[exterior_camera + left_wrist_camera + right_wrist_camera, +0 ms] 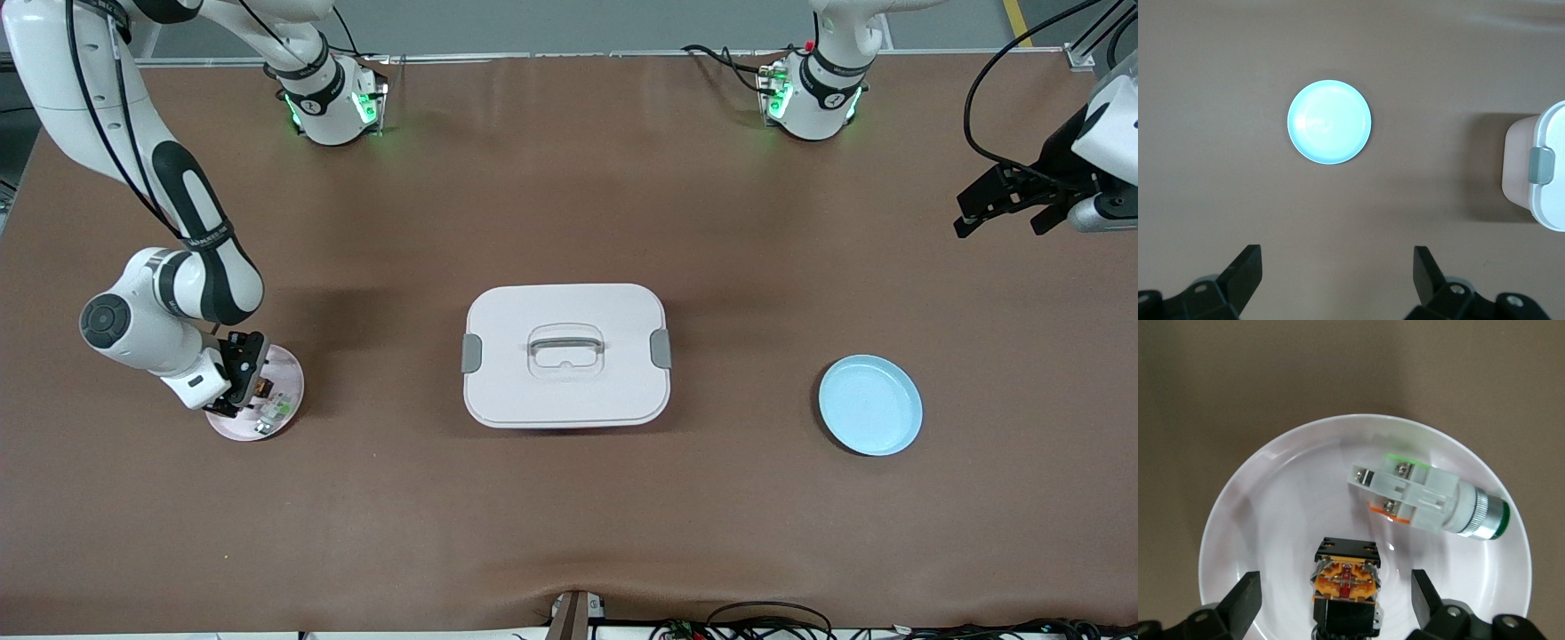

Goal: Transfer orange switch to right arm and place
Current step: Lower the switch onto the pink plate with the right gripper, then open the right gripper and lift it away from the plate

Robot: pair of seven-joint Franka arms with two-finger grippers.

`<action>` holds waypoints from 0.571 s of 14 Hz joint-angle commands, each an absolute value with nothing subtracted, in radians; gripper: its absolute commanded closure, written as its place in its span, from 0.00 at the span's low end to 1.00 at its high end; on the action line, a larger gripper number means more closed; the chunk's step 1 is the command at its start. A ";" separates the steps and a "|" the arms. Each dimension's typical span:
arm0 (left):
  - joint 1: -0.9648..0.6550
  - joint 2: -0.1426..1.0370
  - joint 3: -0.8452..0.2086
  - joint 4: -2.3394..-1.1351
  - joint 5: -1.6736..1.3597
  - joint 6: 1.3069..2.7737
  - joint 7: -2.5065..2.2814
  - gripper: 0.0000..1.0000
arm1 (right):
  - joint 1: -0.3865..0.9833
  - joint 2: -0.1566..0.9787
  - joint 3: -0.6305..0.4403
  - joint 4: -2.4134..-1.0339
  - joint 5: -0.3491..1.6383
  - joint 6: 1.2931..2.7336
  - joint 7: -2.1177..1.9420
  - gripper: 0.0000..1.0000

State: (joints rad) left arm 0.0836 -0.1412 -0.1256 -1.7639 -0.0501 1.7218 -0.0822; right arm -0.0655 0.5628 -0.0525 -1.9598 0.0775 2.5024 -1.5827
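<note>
While the right gripper hangs low over the pink plate at the right arm's end of the table, its fingers stand spread with the orange switch between them. The right wrist view shows gaps on either side of the part, so the pads seem to be clear of it, though the lowest stretch of the switch is cut off at the frame's edge and contact there cannot be ruled out. The switch rests in the plate, its black body on its side and its orange section facing up. Just beside it in the same plate lies the whitish-and-green part, on its side, apart from the switch. A white lidded box with a grey handle sits in the middle of the table. Toward the left arm's end lies a light blue plate, holding nothing. The left gripper waits high over that end of the table, its fingers spread wide and holding nothing.
</note>
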 commanded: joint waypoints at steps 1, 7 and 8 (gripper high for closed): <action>0.080 -0.129 -0.129 -1.729 -0.031 1.700 -0.091 0.00 | -0.086 0.552 -0.041 -1.886 0.112 2.364 -1.597 0.00; 0.083 -0.129 -0.141 -1.720 -0.029 1.700 -0.092 0.00 | -0.100 0.514 -0.051 -1.698 0.114 2.053 -1.459 0.00; 0.084 -0.129 -0.141 -1.720 -0.029 1.700 -0.091 0.00 | -0.100 0.490 -0.052 -1.700 0.109 2.043 -1.421 0.00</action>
